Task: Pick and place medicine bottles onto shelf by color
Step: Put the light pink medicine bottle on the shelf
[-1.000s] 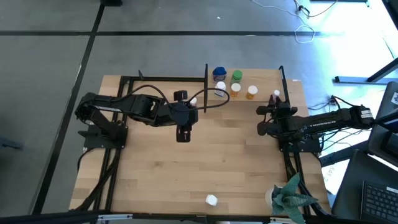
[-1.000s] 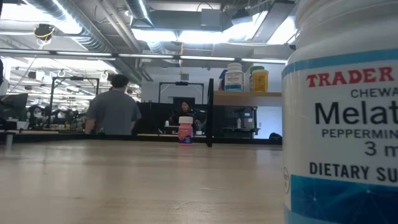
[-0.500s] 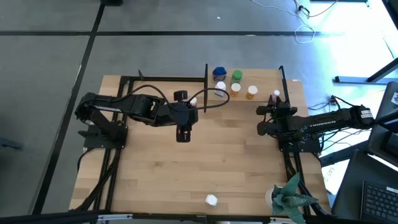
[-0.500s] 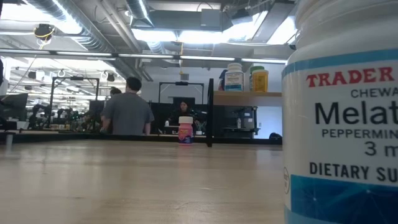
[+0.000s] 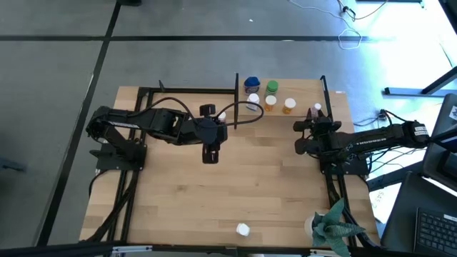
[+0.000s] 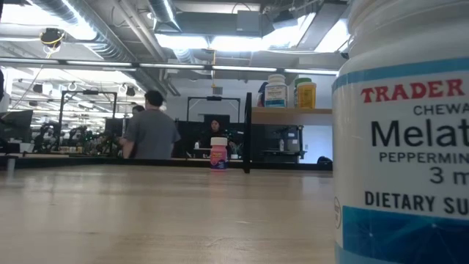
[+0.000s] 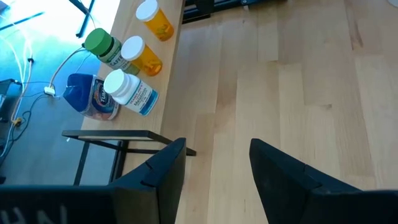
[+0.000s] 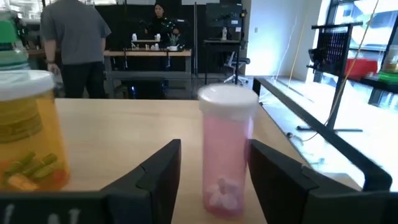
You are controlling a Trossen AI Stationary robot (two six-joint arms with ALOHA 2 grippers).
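Standing upright between the spread fingers of the right gripper (image 8: 211,171) is a pink bottle (image 8: 227,149) with a white cap; in the right wrist view the fingers sit to either side of it with a gap showing, so they are not pressing on it. In the high view this right gripper (image 5: 312,126) is at the back right of the table (image 5: 228,193), and the pink bottle (image 5: 316,110) shows just beyond it, on the shelf (image 5: 300,93) that runs along the table's back edge between thin black uprights.

The left gripper (image 5: 222,116) hovers at the back middle of the table, near the shelf's left upright. Its fingers are spread with nothing between them; the left wrist view shows only bare wood in the gap of the left gripper (image 7: 214,168).

Further along the shelf stand a blue bottle (image 7: 90,104), a white bottle (image 7: 130,92), a green-capped bottle (image 7: 106,48) and two orange bottles (image 7: 144,55), grouped close together. One orange bottle (image 8: 28,130) stands just beside the pink one.

A large white bottle (image 6: 403,139) with a printed label stands close to the low camera at the table's front edge, well to the left of a green paper plant (image 5: 332,227). A person (image 6: 150,128) stands in the room behind.
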